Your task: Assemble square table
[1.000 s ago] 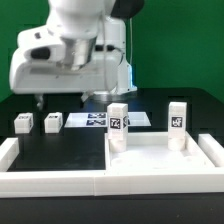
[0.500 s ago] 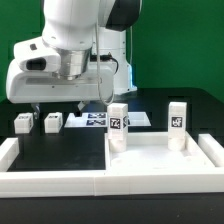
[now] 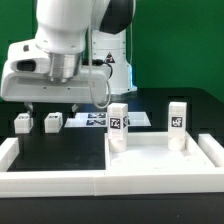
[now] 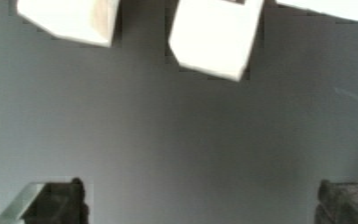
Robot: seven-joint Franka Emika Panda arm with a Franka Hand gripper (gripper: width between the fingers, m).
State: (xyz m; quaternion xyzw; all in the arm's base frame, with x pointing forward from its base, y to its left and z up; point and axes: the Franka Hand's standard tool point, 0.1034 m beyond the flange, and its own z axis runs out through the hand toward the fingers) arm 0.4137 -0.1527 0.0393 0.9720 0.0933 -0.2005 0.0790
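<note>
A large white robot arm [image 3: 70,30] was seen filling the upper part of the exterior view's left, set against a green backdrop [image 3: 190,40] and above a black table [image 3: 70,150]. The square slab [image 3: 150,162] of the square table was laid flat at the exterior view's lower right, its raised rim facing up. A long white rail [image 3: 45,182] was placed along the near edge of the table and bent back along the exterior view's left. The marker board [image 3: 95,119] was laid flat behind the slab, near the middle. Two upright legs [image 3: 118,126] [image 3: 178,124] were stood on the slab's far side, each showing a black-and-white tag. Two loose legs [image 3: 22,123] [image 3: 53,122] were set side by side on the table at the exterior view's left, well apart from the slab. The gripper [image 3: 68,102] was held above the table with its dark fingers [image 4: 55,202] spread wide and nothing pinched between them. In the wrist view, two white blocks [image 4: 69,20] [image 4: 215,40] were shown beyond the fingers, untouched.
</note>
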